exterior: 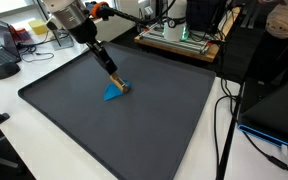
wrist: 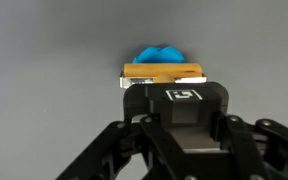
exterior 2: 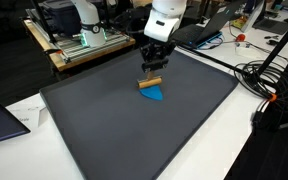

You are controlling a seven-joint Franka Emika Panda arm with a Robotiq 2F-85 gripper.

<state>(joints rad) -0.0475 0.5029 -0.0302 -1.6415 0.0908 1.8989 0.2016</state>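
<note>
Wrist view shows the tool (wrist: 164, 86) clamped on a wooden roller (wrist: 164, 71), which rests against a piece of blue dough (wrist: 160, 52) on the dark mat (wrist: 44, 40).

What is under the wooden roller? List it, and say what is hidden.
Blue dough pokes out past the wooden roller held in the gripper, on the dark mat. The roller covers the rest of the dough; whether they touch cannot be seen.
</note>
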